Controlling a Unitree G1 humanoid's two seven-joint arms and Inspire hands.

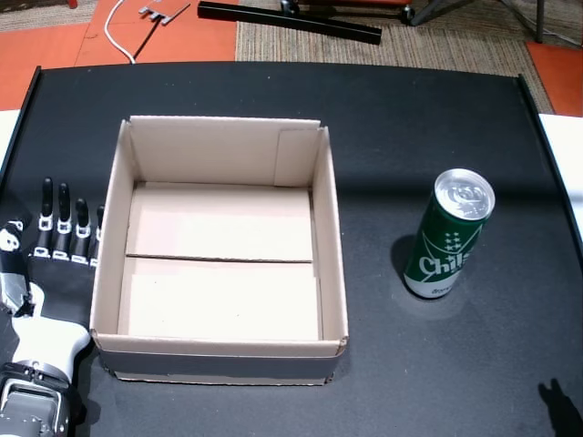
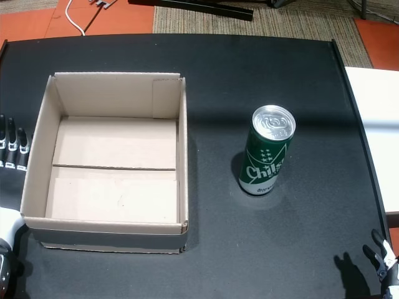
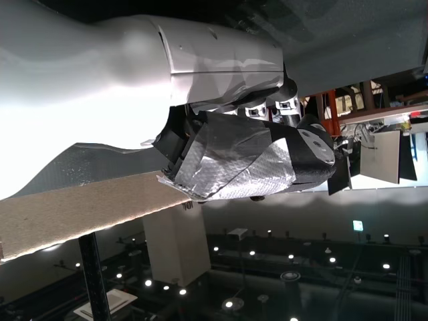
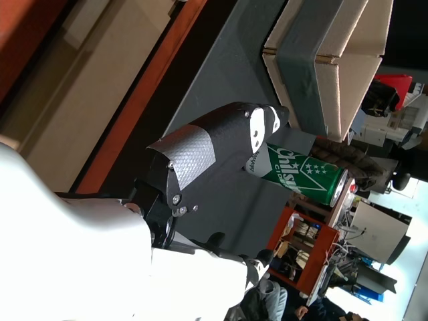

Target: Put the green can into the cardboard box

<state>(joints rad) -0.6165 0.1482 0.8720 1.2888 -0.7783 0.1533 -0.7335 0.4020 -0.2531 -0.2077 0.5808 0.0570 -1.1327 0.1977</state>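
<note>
On the black table the green can stands upright, well to the right of the cardboard box with a strip of bare tabletop between them, nothing sitting in that gap. Box is open on top, flaps folded flat inside, and it's got nothing in it; both head views show that pretty clearly.

Left hand is held above the table just beside the box's left wall, fingers straight and spread a bit, holding nothing. Right hand only peeks in at the bottom right corner of a head view, just a few fingertips, well apart from the can. The right wrist view shows the back of that hand with the can and the box corner beyond it, but honestly I can't tell how its fingers are set.

Past the table's far edge: orange floor, woven mat, a black bar and a white cable.
</note>
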